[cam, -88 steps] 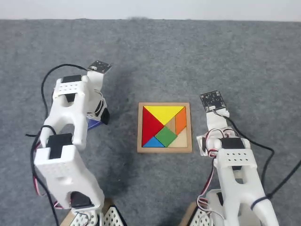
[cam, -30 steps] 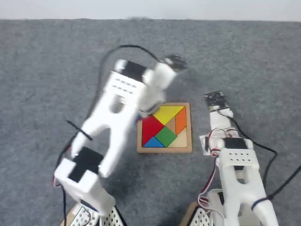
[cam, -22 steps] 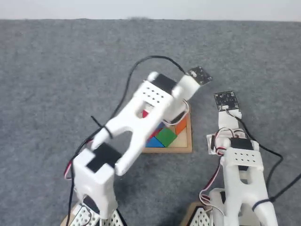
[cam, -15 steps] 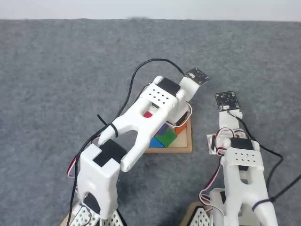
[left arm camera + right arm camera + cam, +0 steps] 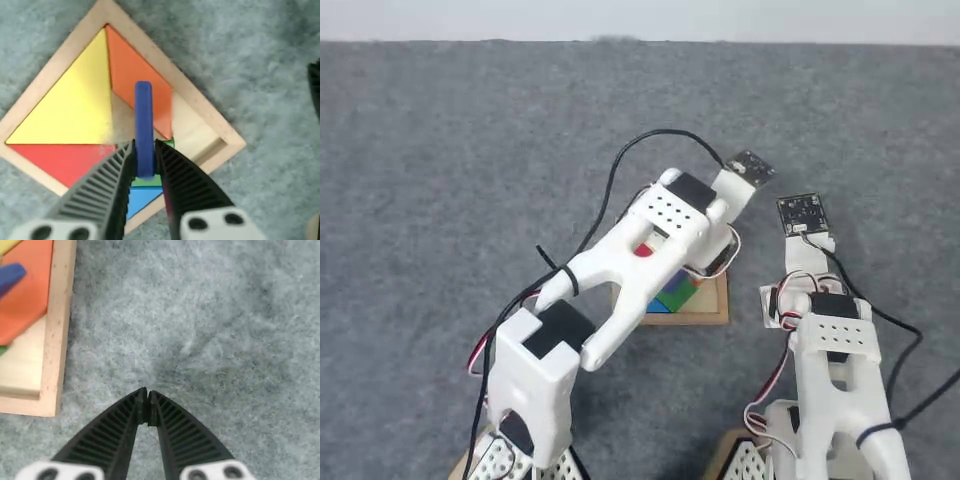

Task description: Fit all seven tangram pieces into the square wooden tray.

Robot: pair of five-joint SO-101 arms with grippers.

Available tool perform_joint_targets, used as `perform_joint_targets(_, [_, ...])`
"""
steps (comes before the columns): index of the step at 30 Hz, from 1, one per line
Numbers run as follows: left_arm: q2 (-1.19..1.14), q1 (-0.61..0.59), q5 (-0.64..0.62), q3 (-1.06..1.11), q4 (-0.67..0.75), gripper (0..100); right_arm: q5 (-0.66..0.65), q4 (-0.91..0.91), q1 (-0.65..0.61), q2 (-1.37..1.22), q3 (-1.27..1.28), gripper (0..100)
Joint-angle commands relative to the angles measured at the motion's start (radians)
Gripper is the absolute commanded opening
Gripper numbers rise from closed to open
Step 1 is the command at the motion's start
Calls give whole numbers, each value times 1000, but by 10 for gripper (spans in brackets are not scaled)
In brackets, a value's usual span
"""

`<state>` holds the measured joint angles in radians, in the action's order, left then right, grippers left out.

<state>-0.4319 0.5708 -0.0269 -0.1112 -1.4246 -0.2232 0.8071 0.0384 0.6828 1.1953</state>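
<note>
Left gripper (image 5: 145,150), fingers clamping the edge-on blue tangram piece (image 5: 143,112), has swung over the wooden tray (image 5: 227,139), above its apparently last bare slot (image 5: 192,131); right gripper (image 5: 146,407) rests beside the tray, fingers pressed together.

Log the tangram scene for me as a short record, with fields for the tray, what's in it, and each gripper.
Tray: square wooden tray on grey carpet
In tray: yellow triangle, red triangle, orange piece, green piece, light blue piece
Unfilled-looking spot: pale wood area at one corner, beside the orange piece
Left gripper: shut on dark blue piece, held on edge over the tray
Right gripper: shut, empty, over the carpet beside the tray
</note>
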Motion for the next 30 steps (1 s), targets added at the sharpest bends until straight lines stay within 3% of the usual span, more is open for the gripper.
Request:
perform_joint_targets(1, [5,11,-21,-2,18,76,-12,-19,8,41,-12,7])
perform_joint_targets(30, [9,94,5,-38,-46,80,-12,-24,4,41,-12,7])
